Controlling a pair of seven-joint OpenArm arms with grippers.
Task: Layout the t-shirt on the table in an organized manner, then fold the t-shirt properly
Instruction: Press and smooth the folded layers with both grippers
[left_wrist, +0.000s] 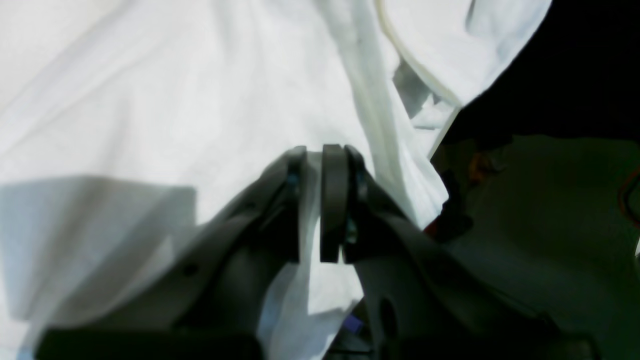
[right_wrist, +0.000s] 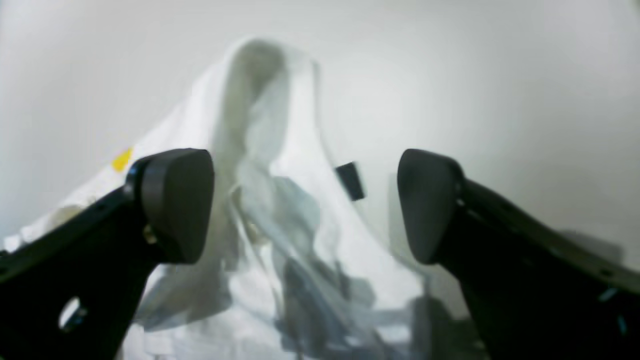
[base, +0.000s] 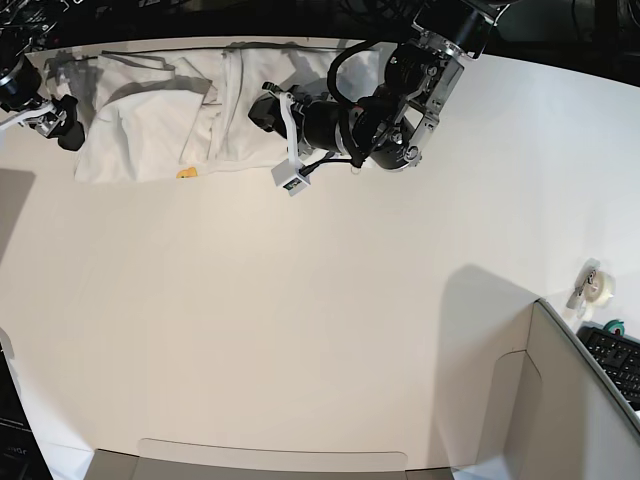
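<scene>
The white t-shirt (base: 150, 110) lies crumpled along the far edge of the table (base: 300, 300), with a bit of yellow print at its near hem. At the shirt's right part, my left gripper (base: 262, 110) pinches a fold. In the left wrist view the left gripper (left_wrist: 320, 152) is shut on white cloth of the t-shirt (left_wrist: 175, 100). My right gripper (base: 68, 132) sits at the shirt's left end. The right wrist view shows the right gripper (right_wrist: 302, 200) wide open and empty, with the t-shirt (right_wrist: 260, 150) and its black tag (right_wrist: 350, 181) heaped just ahead of it.
A grey cardboard box (base: 560, 400) stands at the near right corner. Beside it are a tape roll (base: 598, 285) and a keyboard (base: 615, 360). The table's far edge runs right behind the shirt, with dark clutter beyond it.
</scene>
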